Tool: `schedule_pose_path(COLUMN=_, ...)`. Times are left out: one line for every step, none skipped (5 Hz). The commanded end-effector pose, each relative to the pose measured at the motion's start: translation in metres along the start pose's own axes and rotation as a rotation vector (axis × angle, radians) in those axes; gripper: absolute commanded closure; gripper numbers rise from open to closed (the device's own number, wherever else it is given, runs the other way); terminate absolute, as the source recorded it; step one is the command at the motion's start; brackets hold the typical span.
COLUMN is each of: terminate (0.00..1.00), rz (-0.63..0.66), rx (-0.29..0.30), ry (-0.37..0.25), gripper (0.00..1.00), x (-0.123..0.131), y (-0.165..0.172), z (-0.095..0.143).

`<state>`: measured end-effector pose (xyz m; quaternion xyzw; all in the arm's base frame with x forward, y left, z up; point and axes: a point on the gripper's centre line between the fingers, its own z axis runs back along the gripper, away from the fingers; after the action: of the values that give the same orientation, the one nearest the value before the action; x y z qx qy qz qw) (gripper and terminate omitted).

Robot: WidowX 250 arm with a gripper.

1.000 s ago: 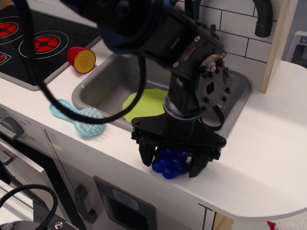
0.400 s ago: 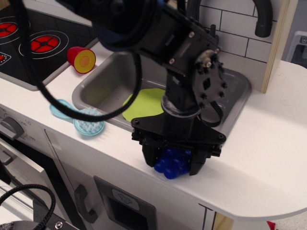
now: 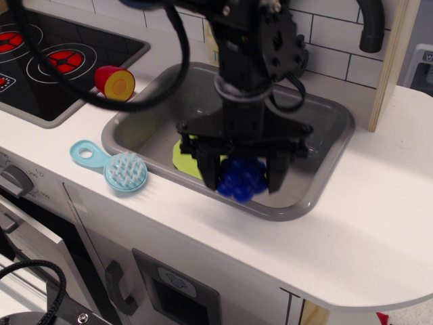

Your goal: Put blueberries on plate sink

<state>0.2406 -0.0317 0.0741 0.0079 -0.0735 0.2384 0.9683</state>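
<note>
My black gripper (image 3: 243, 177) is shut on the blueberries (image 3: 241, 179), a clump of glossy deep-blue balls, and holds them above the front part of the grey sink (image 3: 325, 179). The lime-green plate (image 3: 186, 154) lies on the sink floor to the left of the berries; the gripper and arm hide most of it. The berries hang at the plate's right edge, off the counter.
A light-blue scrub brush (image 3: 118, 168) lies on the white counter left of the sink. A red and yellow cup-like toy (image 3: 114, 83) lies between the sink and the black stovetop (image 3: 40, 68). A dark faucet (image 3: 372, 27) stands at the back right.
The gripper closed on the blueberries on the counter in front of the sink, lifted them and carried them back and up over the sink's front rim.
</note>
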Motion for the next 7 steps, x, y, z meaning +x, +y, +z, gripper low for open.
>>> schedule_pose_path(terminate=0.0, rz=0.126, rx=0.038, ry=-0.104, gripper=1.0, x=0.062, y=0.004, z=-0.013)
schedule_pose_path(terminate=0.0, rz=0.149, rx=0.093, ry=-0.135, gripper=1.0, x=0.091, y=0.007, z=-0.039)
schedule_pose_path(terminate=0.0, rz=0.172, rx=0.107, ry=-0.149, gripper=1.0, x=0.112, y=0.018, z=-0.054)
schedule_pose_path(terminate=0.0, rz=0.166, rx=0.105, ry=-0.152, gripper=1.0, x=0.119, y=0.03, z=-0.068)
schedule_pose_path(terminate=0.0, rz=0.147, rx=0.112, ry=-0.152, gripper=1.0, x=0.114, y=0.038, z=-0.073)
schedule_pose_path(terminate=0.0, rz=0.174, rx=0.154, ry=-0.11, gripper=1.0, x=0.114, y=0.043, z=-0.081)
schedule_pose_path(terminate=0.0, rz=0.19, rx=0.11, ry=-0.027, gripper=0.0, x=0.117, y=0.04, z=-0.071)
